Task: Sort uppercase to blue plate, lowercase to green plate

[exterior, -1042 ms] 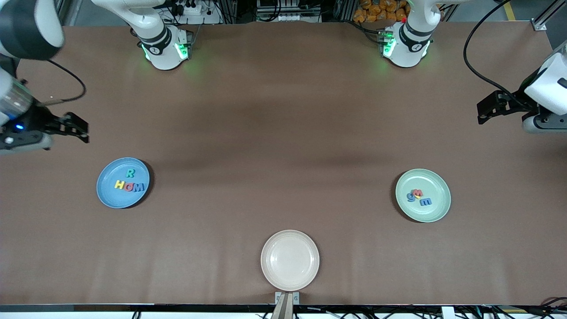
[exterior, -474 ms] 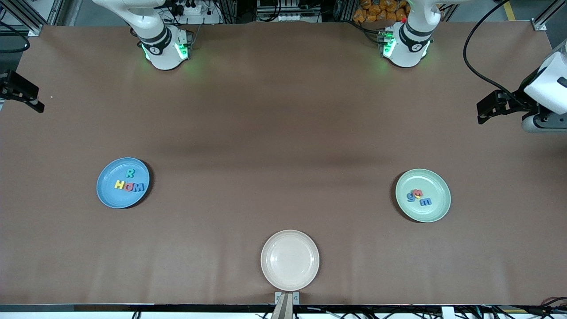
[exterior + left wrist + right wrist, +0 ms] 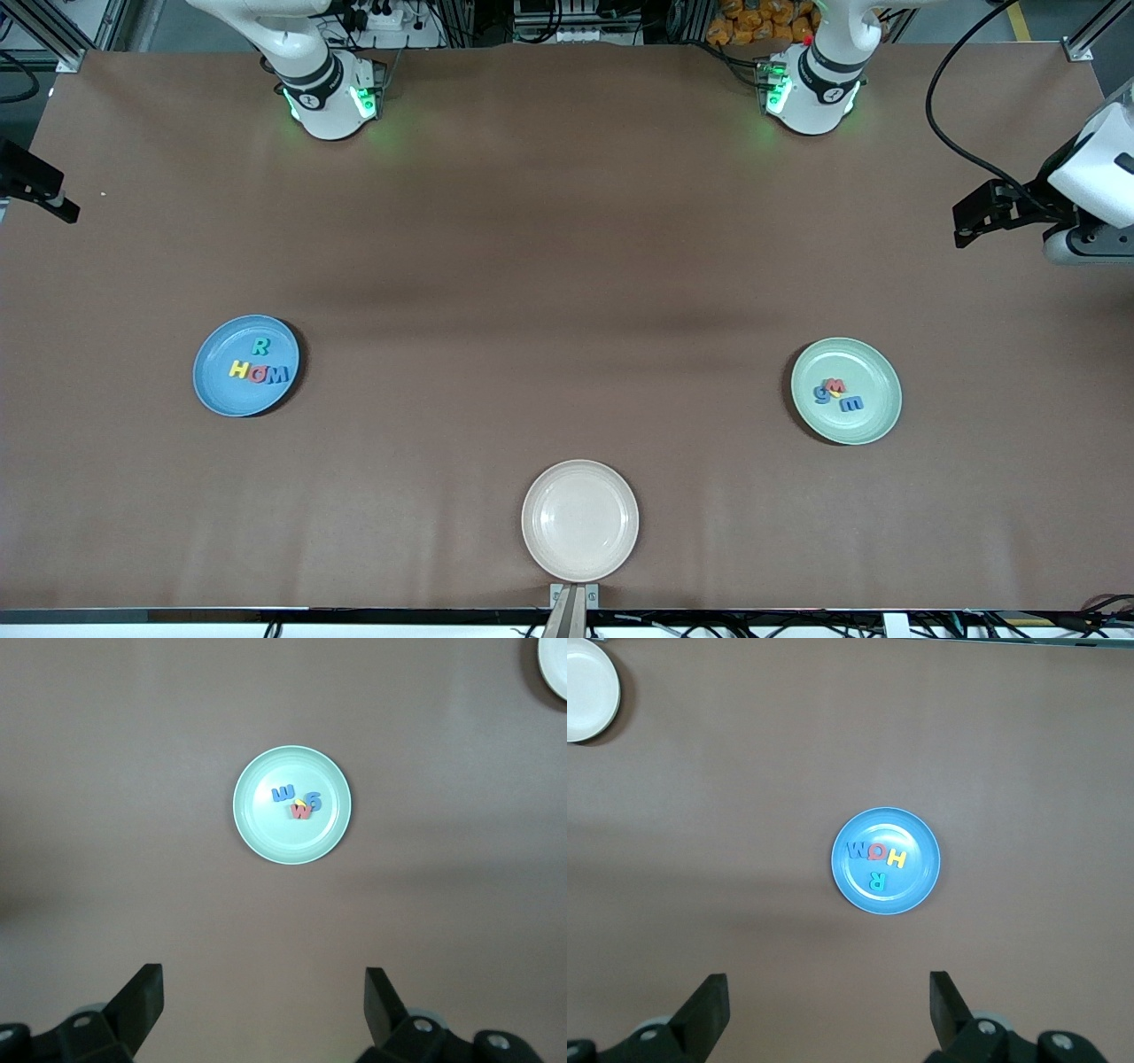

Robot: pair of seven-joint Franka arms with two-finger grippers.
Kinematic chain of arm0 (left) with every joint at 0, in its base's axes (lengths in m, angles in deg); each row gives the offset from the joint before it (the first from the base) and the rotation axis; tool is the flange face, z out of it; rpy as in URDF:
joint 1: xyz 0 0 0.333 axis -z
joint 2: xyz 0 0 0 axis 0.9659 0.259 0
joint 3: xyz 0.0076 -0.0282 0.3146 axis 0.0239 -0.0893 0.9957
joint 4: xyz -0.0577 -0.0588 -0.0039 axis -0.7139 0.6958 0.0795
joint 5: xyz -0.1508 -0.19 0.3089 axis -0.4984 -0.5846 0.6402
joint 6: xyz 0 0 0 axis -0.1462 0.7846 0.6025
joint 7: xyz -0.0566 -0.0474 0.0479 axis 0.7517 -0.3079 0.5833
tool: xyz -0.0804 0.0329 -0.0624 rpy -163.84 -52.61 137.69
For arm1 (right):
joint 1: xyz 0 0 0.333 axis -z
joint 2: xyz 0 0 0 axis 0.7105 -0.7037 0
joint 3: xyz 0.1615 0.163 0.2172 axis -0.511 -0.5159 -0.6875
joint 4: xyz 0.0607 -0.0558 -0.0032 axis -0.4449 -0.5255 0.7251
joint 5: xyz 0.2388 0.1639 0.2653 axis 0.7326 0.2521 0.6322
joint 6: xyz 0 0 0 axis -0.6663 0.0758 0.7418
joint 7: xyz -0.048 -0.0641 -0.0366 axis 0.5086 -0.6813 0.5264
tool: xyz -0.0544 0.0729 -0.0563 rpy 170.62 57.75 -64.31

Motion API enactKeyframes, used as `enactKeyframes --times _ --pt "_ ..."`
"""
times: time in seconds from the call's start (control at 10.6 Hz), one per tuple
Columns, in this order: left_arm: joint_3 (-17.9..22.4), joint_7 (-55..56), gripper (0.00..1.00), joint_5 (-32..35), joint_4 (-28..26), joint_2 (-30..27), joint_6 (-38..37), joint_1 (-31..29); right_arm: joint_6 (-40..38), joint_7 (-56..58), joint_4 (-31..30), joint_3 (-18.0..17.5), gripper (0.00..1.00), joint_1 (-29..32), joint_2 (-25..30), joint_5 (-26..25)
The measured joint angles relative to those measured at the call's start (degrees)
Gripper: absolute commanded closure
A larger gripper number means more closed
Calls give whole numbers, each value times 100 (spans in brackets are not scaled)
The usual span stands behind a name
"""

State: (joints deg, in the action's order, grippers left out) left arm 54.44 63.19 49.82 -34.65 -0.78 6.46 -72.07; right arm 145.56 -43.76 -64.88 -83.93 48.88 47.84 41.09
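Note:
The blue plate holds the uppercase letters: green R, yellow H, red Q, blue M. The green plate holds the lowercase letters: blue g, a small red one, blue m, and a yellow bit mostly tucked under the red one. My right gripper hangs open and empty high over the table at the right arm's end. My left gripper waits open and empty over the left arm's end.
A cream plate with nothing on it sits at the table edge nearest the front camera, midway between the two coloured plates. Both arm bases stand along the table's edge farthest from the front camera. A black cable trails to the left wrist.
My right arm has risen higher over the table at its own end. The left arm, plates and letters have stayed put.

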Motion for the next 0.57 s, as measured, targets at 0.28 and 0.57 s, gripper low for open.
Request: enactKeyframes --times 0.28,0.57 --pt "0 0 0 -6 1 0 0 1 0 -179 -1 -4 0 0 -22 -72" --pt "-3 0 0 -21 1 0 0 2 -26 -383 -5 -21 0 -4 -38 -166"
